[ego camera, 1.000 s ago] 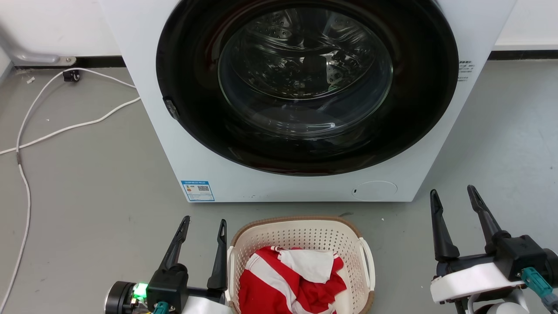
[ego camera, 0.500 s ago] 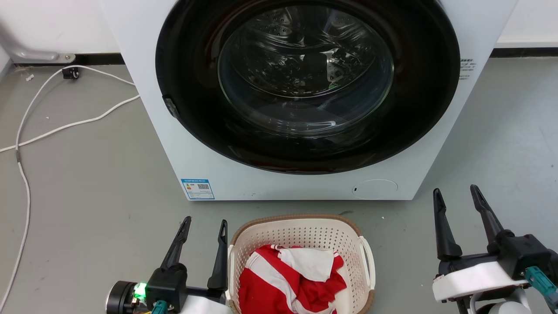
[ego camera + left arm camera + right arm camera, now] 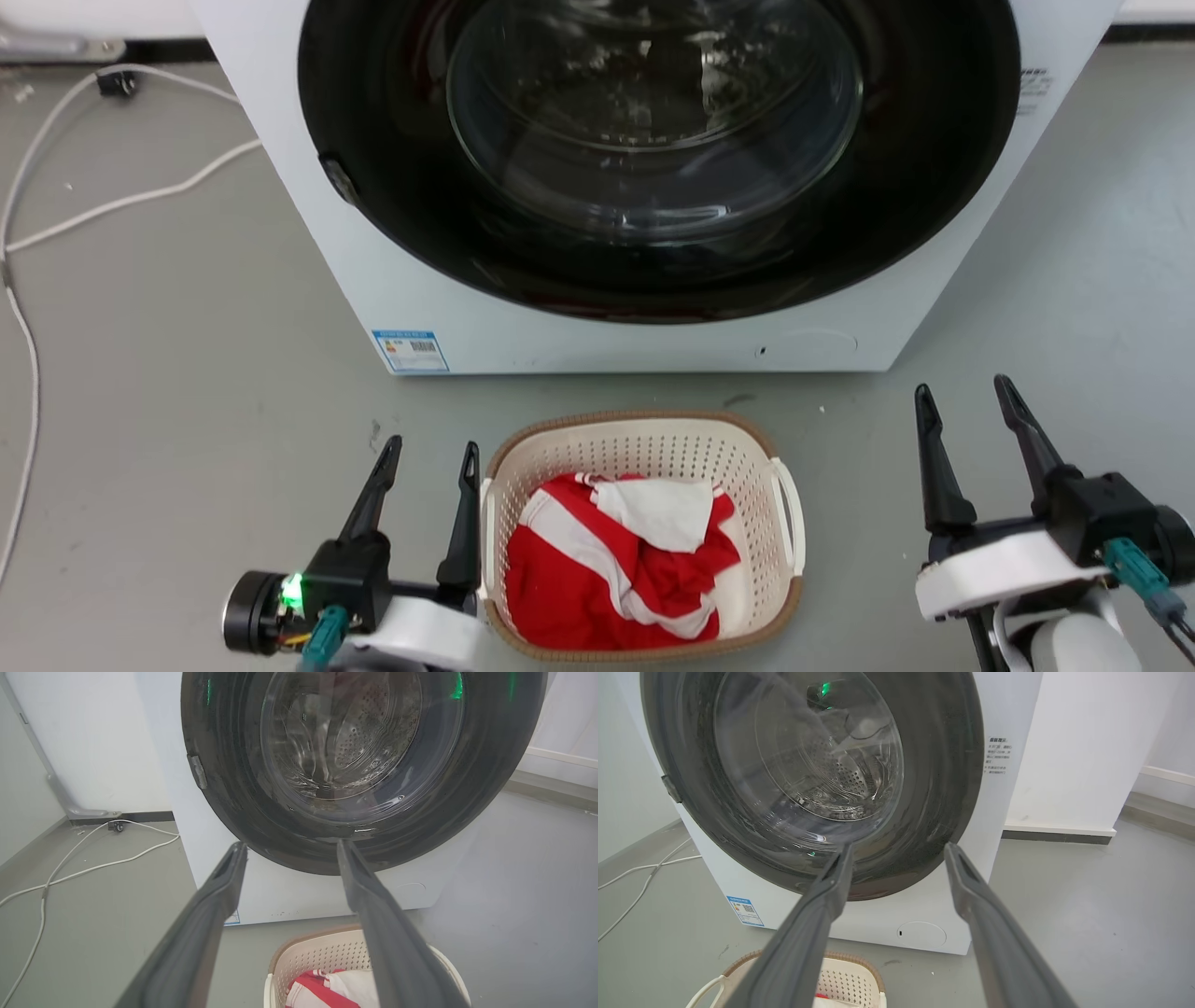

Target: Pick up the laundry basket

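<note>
The left gripper (image 3: pixel 432 444) has its fingers spread with nothing between them. The laundry basket (image 3: pixel 644 451) sits on the floor just to the right of its right finger. The right gripper (image 3: pixel 962 385), likewise spread and empty, stands well apart, the basket off to its left. Red-and-white cloth (image 3: pixel 607 569) lies in the basket, and the washing machine (image 3: pixel 597 350) rises beyond both pairs of fingertips

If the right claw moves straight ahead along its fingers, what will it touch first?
Probably the washing machine: the right claw aims at the lower rim of its dark round door, though depth is hard to judge.
</note>
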You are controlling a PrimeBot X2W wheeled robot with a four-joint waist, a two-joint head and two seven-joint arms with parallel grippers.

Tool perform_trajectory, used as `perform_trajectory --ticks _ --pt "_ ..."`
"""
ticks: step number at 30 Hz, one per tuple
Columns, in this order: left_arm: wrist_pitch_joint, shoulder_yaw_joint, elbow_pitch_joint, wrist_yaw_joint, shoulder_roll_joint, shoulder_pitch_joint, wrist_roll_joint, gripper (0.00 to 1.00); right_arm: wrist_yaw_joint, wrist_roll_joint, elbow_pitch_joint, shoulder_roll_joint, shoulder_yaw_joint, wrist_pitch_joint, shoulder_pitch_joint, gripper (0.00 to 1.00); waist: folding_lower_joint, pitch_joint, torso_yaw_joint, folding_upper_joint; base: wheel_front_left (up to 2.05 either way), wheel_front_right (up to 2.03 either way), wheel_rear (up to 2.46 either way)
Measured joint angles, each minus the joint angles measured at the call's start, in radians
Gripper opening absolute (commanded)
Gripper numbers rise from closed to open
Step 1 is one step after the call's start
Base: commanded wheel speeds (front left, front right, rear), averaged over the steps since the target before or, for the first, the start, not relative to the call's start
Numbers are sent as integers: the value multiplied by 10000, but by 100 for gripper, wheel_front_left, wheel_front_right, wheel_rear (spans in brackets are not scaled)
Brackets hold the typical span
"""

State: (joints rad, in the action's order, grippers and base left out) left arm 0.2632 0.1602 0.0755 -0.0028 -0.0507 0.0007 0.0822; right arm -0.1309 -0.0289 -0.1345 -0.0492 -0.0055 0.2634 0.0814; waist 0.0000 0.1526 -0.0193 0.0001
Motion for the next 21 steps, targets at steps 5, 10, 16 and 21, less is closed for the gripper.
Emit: perform_trajectory --ticks 5,10,16,21 --pt "0 -165 1007 -221 0 -838 128 100 0 157 -895 2 123 -15 741 100 0 912 -27 0 0 0 0" --pt "0 -362 1824 -443 0 -1835 59 100 0 466 -1471 -2 36 -313 1576 100 0 1765 -24 0 0 0 0" --pt "0 -497 3490 -838 -15 -3437 61 100 -2 861 -2314 -6 -77 -721 2677 100 1 3116 49 0 0 0 0" --pt "-2 -437 5164 -1062 -127 -4788 98 100 -2 871 -3244 -2 -40 -1009 3565 100 1 4153 152 0 0 0 0"
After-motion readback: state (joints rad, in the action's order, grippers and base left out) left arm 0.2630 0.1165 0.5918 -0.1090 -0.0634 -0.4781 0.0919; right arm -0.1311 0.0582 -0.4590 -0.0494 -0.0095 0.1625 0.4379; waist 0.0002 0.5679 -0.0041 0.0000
